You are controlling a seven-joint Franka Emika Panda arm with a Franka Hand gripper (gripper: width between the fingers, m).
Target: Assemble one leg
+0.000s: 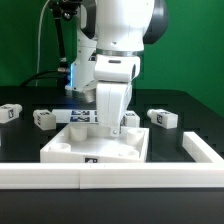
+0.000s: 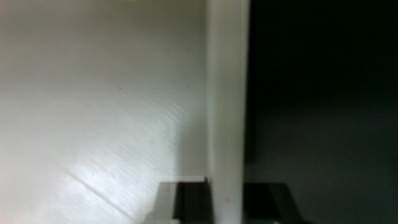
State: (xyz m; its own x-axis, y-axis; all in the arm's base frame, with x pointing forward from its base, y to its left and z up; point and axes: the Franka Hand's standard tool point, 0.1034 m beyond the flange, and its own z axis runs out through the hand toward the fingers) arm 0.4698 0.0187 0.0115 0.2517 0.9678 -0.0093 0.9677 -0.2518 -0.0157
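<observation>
Along the exterior view's left edge, one leg (image 1: 8, 113) lies on the black table (image 1: 25, 142), and a second leg (image 1: 43, 119) lies a little further in, both with their tags showing. Next comes the marker board (image 1: 79, 115), flat on the table just behind the large white panel (image 1: 65, 148), which sits in front of the arm. The arm (image 1: 118, 40) reaches straight down over the middle of the panel's far edge, with the gripper (image 1: 116, 128) right at the panel's surface there. A small white piece shows just beside the fingers, but it is too small to name. In the wrist view the gripper (image 2: 226, 202) shows as two dark fingertips (image 2: 182, 202) set a narrow gap apart, with a pale blurred strip running between them. They clamp it. To the right of the arm a third leg (image 1: 160, 118) lies on the table, apart from the panel. A white rail (image 1: 203, 150) borders the table's front and right side.
</observation>
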